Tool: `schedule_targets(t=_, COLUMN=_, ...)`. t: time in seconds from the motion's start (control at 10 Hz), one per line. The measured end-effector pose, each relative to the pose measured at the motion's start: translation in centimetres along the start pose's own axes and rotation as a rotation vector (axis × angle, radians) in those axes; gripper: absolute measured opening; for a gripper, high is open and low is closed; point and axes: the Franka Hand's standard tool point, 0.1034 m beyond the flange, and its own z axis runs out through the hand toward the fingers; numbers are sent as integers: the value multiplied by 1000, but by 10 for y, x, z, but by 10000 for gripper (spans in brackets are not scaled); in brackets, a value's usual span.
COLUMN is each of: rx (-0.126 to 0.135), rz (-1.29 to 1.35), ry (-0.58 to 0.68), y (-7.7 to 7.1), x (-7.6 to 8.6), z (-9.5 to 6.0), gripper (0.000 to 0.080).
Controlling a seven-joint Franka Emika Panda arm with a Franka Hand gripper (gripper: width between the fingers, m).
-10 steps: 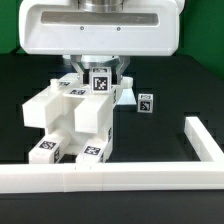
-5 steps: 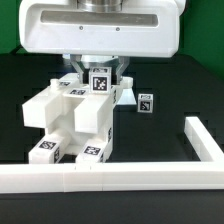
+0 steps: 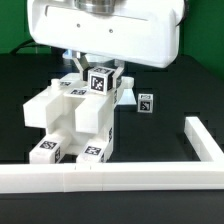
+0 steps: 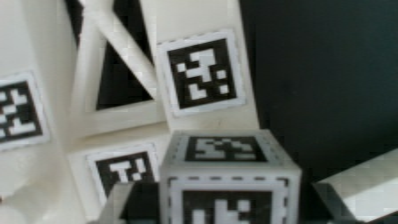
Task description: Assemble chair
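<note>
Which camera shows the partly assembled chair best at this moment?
The exterior view: nearly the whole chair is in frame. The wrist view shows only the X-braced panel and a tagged block, close and blurred.

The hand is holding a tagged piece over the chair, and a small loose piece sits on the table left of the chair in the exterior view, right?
Not quite: the loose piece sits to the exterior view's right of the chair, not left, as the exterior view shows. The hand does hold a tagged piece over it.
</note>
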Motion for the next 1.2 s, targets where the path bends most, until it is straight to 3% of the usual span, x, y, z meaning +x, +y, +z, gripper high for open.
schedule_targets(t=1.2, rx=26, rz=737, ry=-8, y=-8, x=-5, z=0, gripper=288)
